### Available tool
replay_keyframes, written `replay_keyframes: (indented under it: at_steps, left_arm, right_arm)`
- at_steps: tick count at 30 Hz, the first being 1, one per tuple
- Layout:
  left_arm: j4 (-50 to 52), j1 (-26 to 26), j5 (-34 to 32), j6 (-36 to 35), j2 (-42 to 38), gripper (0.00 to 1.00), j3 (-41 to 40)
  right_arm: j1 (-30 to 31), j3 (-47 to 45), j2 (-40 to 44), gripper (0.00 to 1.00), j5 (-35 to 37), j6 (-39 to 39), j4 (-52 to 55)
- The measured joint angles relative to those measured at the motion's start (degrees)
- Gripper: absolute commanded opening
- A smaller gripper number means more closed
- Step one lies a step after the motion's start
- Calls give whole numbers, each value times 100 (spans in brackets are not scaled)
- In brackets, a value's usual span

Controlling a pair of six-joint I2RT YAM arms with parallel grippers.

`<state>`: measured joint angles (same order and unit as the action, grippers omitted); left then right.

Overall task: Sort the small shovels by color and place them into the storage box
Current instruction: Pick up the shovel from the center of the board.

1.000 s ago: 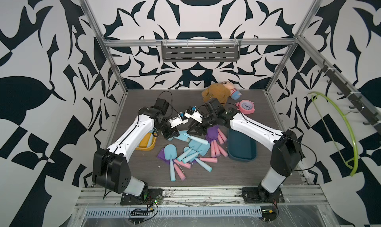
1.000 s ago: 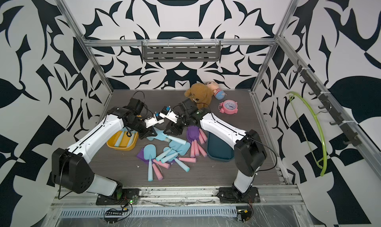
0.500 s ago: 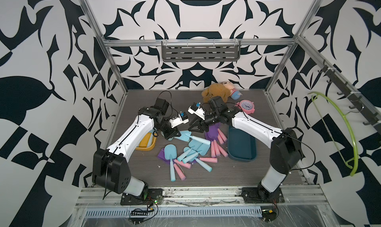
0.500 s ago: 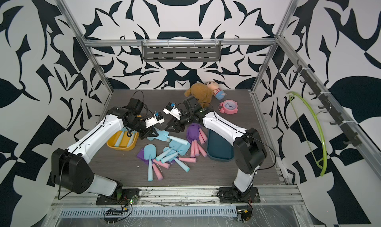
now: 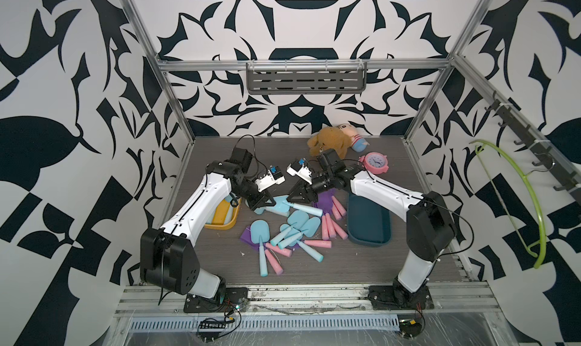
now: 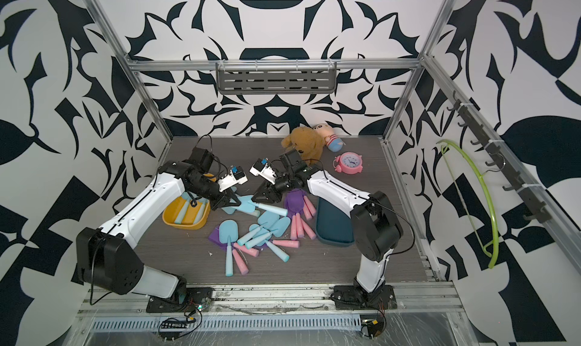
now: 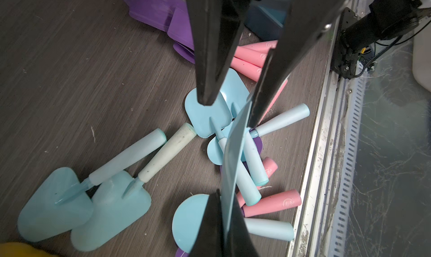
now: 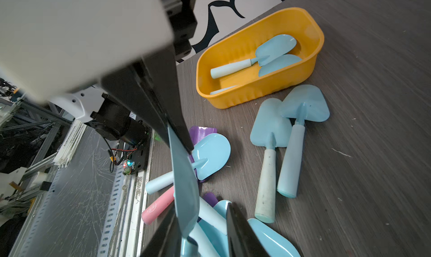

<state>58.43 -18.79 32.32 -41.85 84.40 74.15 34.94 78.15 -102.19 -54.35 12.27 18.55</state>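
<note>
Far left in a top view sits the yellow box (image 5: 221,226), half under the left arm (image 5: 201,203), with a few light blue shovels (image 8: 256,59) in it. Two more blue ones (image 8: 270,127) lie flat on the tabletop (image 5: 345,266) just beside its wall.

Moving right, the left gripper (image 5: 265,203) is clamped on the blade of a held blue shovel (image 8: 184,192), which stands on edge above the tabletop. The right gripper (image 5: 294,200) meets it almost tip to tip. Its jaws are narrowly apart and straddle that same blade, with one finger (image 7: 263,92) touching it and the other clear.

Lower in the frame is the loose pile (image 5: 292,234), blue and pink handles crossed over each other, a couple pointing at the front rail (image 5: 283,289).

Right of that, purple shovels (image 5: 325,201) with pink handles lie just beside the dark teal tray (image 5: 369,234).

Open room is the bare strip along the lower edge and the upper centre, short of the plush toy (image 5: 330,143) and pink clock (image 5: 375,162).
</note>
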Motion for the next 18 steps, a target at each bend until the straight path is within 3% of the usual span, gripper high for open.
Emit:
replay_keyframes:
  at_steps: [3, 5, 8, 10, 14, 18]
  left_arm:
    - [24, 33, 9, 33, 0, 0, 24]
    - [90, 72, 63, 236, 0, 4, 42]
    - [118, 116, 229, 306, -2, 38, 55]
    - [74, 166, 426, 310, -35, 53, 66]
    - [-166, 584, 1084, 614, -81, 63, 57]
    - [-988, 1268, 2098, 1530, -120, 75, -173]
  right_arm:
    - [11, 11, -7, 1, -87, -11, -2]
    - [17, 17, -7, 0, 13, 66, -39]
    - [28, 17, -4, 0, 118, 79, -153]
    - [0, -59, 15, 0, 149, -20, -286]
    - [-76, -634, 367, 0, 380, -527, -1029]
    - [-111, -1655, 964, 0, 1075, -1674, -2555]
